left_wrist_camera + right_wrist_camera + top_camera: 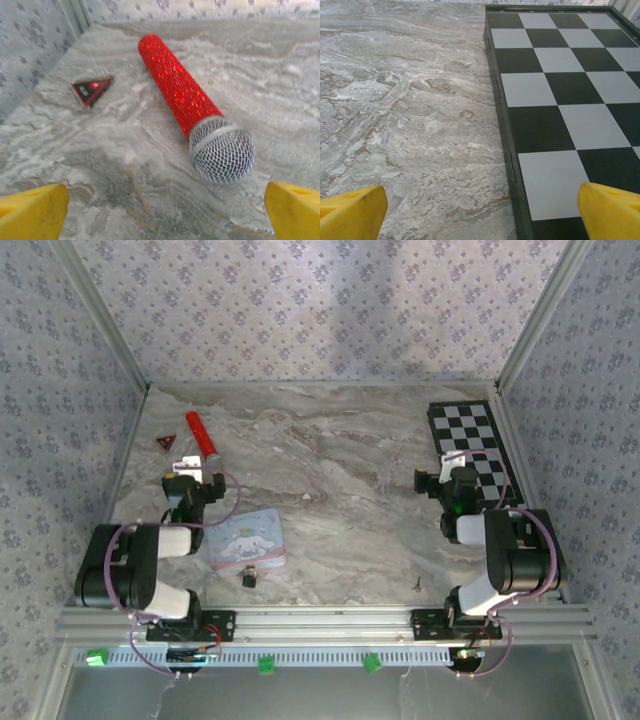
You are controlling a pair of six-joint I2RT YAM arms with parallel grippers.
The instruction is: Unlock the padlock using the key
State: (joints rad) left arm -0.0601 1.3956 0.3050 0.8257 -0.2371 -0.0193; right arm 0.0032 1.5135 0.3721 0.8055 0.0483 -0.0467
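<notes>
Left gripper (188, 474) spread wide, nothing pinched, pointed at red microphone (185, 95). Right gripper (432, 481) spread likewise, held beside chessboard (560, 85). Padlock (248, 578) laid just below tin (248, 538). Key (418, 584) judged the dark sliver near right arm base. Jaws likely kept wide for first grasp.

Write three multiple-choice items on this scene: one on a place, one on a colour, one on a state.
1. Where is the padlock?
A) far right corner
B) just on the arms' side of the pastel tin
C) far left corner

2. The microphone body is:
A) blue
B) red
C) green

3. The left tool and right tool are:
A) both shut
B) one shut
C) both open

B: the top view shows it below the tin's near edge.
B: its body is glittery red.
C: each wrist view shows them spread wide, nothing between.
</notes>
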